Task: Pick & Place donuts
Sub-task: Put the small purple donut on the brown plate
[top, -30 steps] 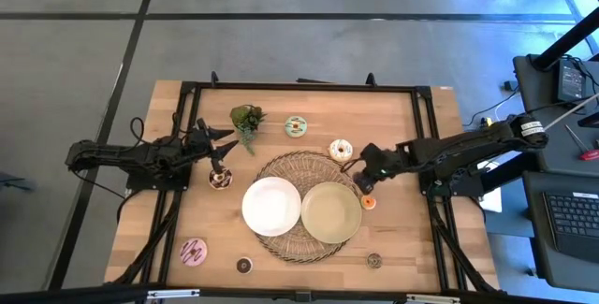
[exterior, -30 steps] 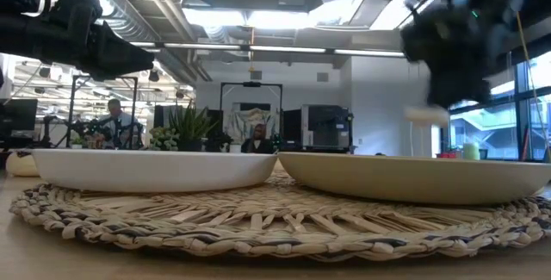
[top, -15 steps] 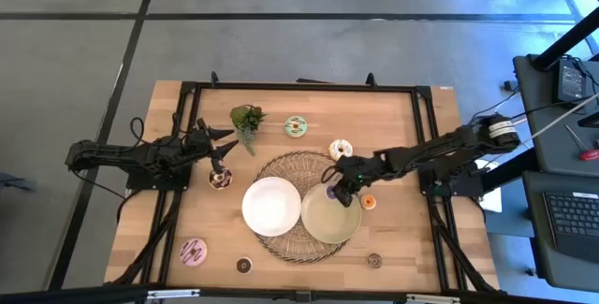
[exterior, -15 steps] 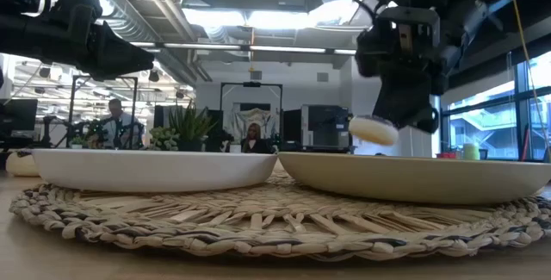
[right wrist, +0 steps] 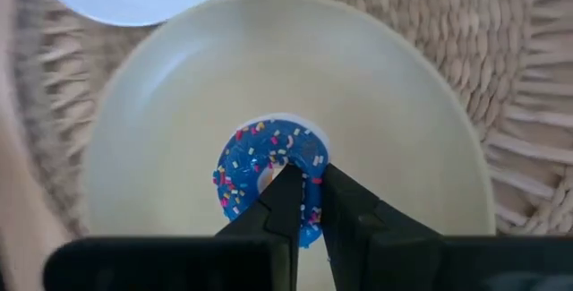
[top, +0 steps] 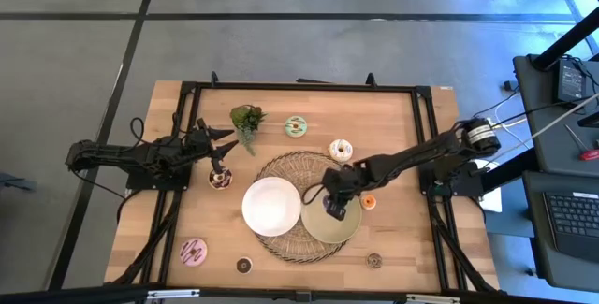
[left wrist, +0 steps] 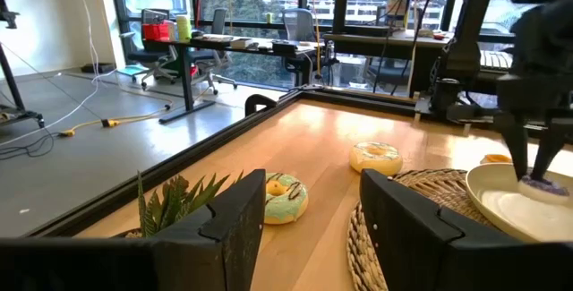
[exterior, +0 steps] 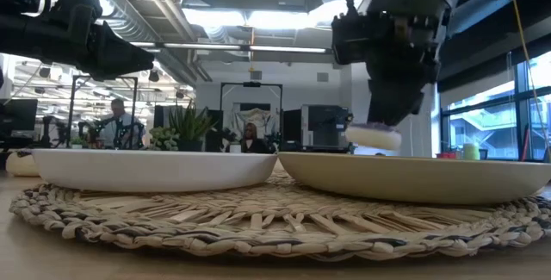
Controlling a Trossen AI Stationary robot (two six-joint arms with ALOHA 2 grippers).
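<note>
Fingers of my right gripper (right wrist: 303, 203) pinch the blue sprinkled donut (right wrist: 269, 179) just above the pale-green plate (right wrist: 161, 130), inside its rim.

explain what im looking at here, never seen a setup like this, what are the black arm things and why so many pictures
Two robot arms work at a wooden table. One camera looks straight down, one sits at table level, and one rides on each wrist. The right gripper holds a blue sprinkled donut over the pale-green plate, which sits beside a white plate on a woven mat. The left gripper waits open near a plant sprig and a brown donut. More donuts lie around: mint, cream, orange, pink.
</note>
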